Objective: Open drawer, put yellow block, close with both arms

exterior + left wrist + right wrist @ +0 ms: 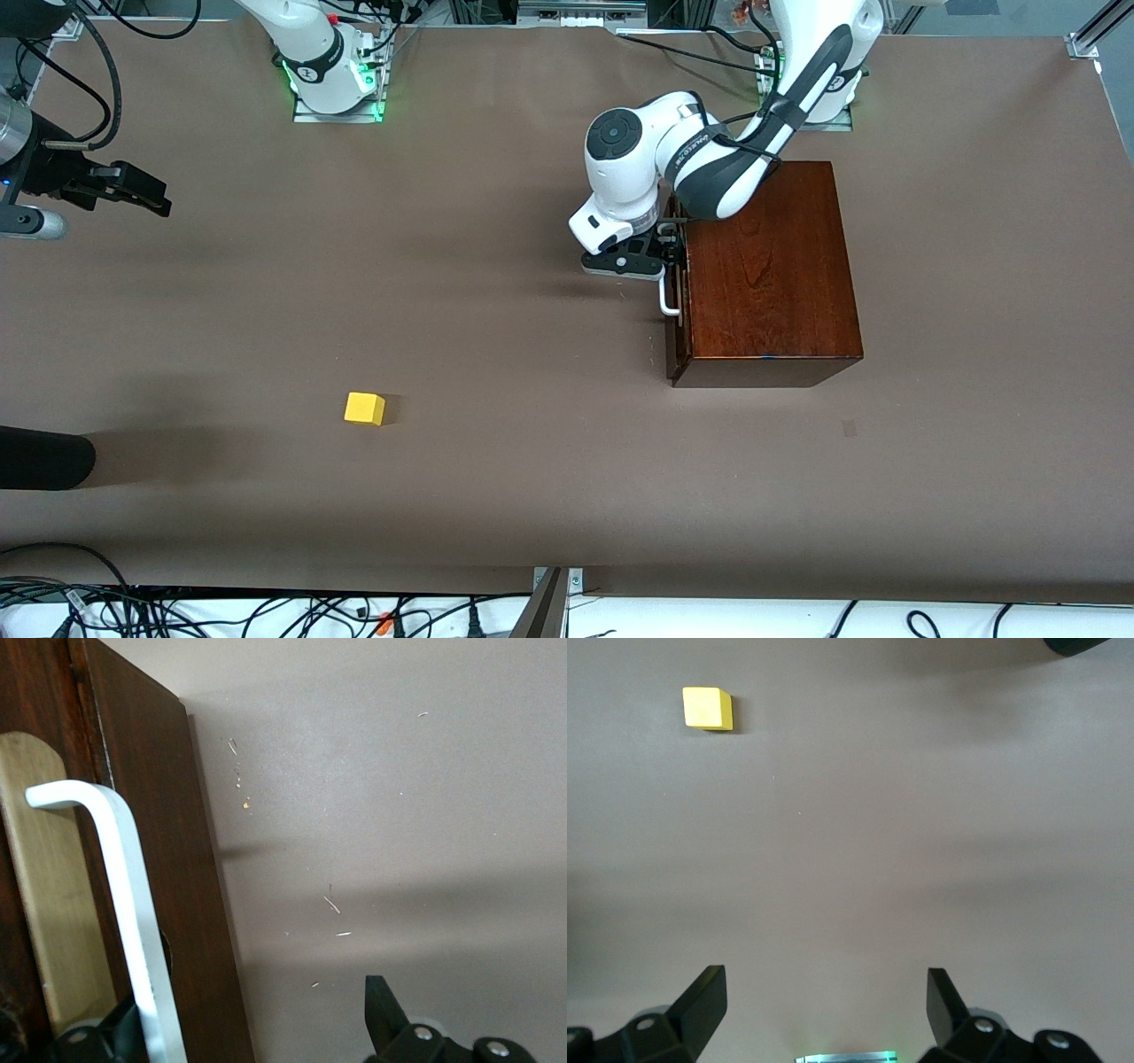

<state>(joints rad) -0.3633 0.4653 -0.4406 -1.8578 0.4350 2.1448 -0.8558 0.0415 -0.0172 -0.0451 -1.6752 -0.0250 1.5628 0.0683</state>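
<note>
The dark mahogany box [766, 266] stands toward the left arm's end of the table. Its drawer front [177, 868] sits in the box, with the white bar handle [667, 301] on it. My left gripper [669, 246] is at the handle and open. In the left wrist view the handle [124, 904] runs between the two fingers [381, 1010], close to the one beside the drawer front; the left gripper [252, 1028] does not clamp it. The yellow block [364, 408] lies on the bare table, well apart from the box. My right gripper [146, 199] waits open over the right arm's end of the table; its wrist view shows it [824, 992] and the block [707, 708].
A black rounded object [44, 456] pokes in over the table at the right arm's end, nearer to the front camera than the block. Cables lie along the table edge nearest the front camera [266, 611]. Brown table [496, 354] spreads between block and box.
</note>
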